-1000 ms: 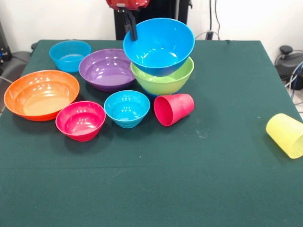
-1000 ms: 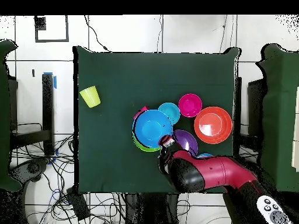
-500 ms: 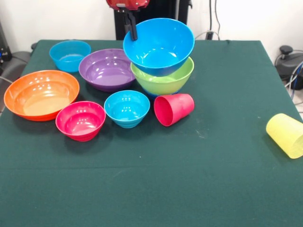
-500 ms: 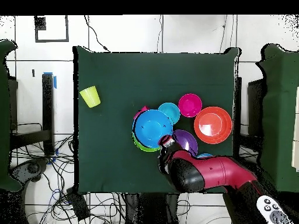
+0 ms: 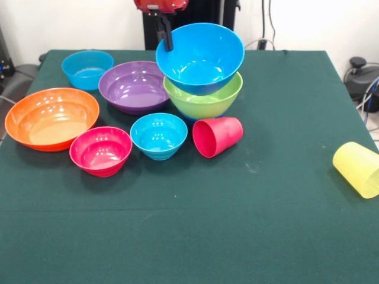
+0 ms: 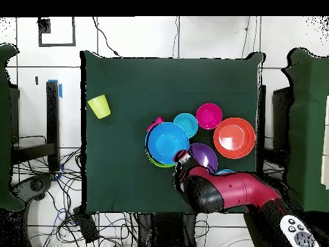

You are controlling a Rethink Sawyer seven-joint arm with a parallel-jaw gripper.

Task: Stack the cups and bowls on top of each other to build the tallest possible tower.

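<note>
A bright blue bowl (image 5: pixel 201 56) (image 6: pixel 167 141) hangs tilted over the lime green bowl (image 5: pixel 204 102) (image 6: pixel 152 159) at the back centre of the table. My gripper (image 5: pixel 166 36) (image 6: pixel 182 156) is shut on the blue bowl's rim, on the side toward the purple bowl (image 5: pixel 133 86) (image 6: pixel 205 154). In front of this stack the red-pink cup (image 5: pixel 216 136) (image 6: pixel 156 121) lies on its side. The yellow cup (image 5: pixel 357 168) (image 6: pixel 99 106) also lies on its side, far off at the table's edge.
Loose bowls stand beside the stack: orange (image 5: pixel 52 117) (image 6: pixel 234 137), pink-red (image 5: pixel 100 149) (image 6: pixel 209 116), small cyan (image 5: pixel 159 135) (image 6: pixel 186 124) and a blue one (image 5: pixel 87 68) at the back corner. Green cloth (image 5: pixel 237 225) covers the table.
The bright blue bowl has shifted slightly sideways with my gripper, away from the purple bowl. Everything else stays put.
</note>
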